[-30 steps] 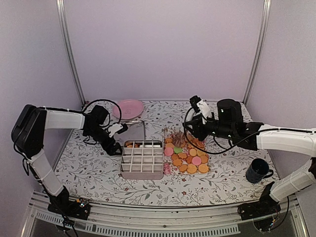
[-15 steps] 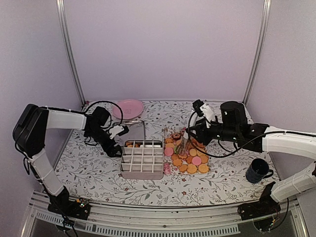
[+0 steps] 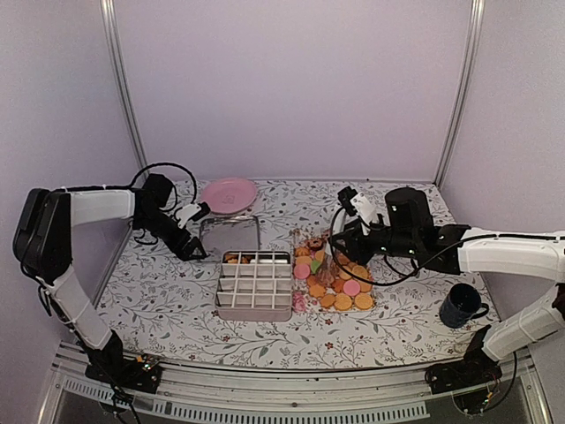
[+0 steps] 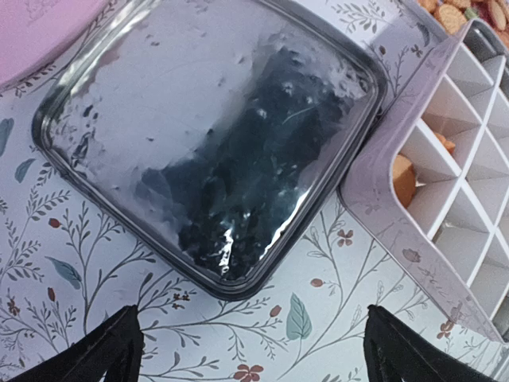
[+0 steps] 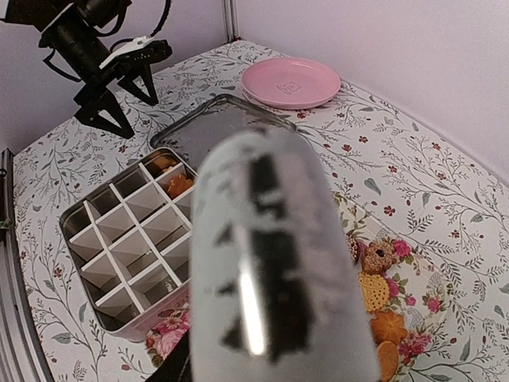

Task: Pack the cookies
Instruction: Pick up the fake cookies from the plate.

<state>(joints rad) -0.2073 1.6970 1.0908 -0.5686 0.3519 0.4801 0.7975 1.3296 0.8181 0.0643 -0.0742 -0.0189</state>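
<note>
The cookies lie on a floral tray right of the gridded tin. They are mostly golden-orange, with a few pink and one green, and they also show in the right wrist view. A few cookies sit in the tin's far compartments. My right gripper is shut on a silver tool that points down over the cookies. My left gripper is open and empty, just left of the tin's flat lid. It also shows in the top view.
A pink plate sits at the back, behind the lid. A dark mug stands at the front right. Side walls and corner posts enclose the table. The tin has a white divider grid.
The lid still lies flat on the table. My left gripper has drawn back to the left. My right gripper has shifted slightly over the cookies.
</note>
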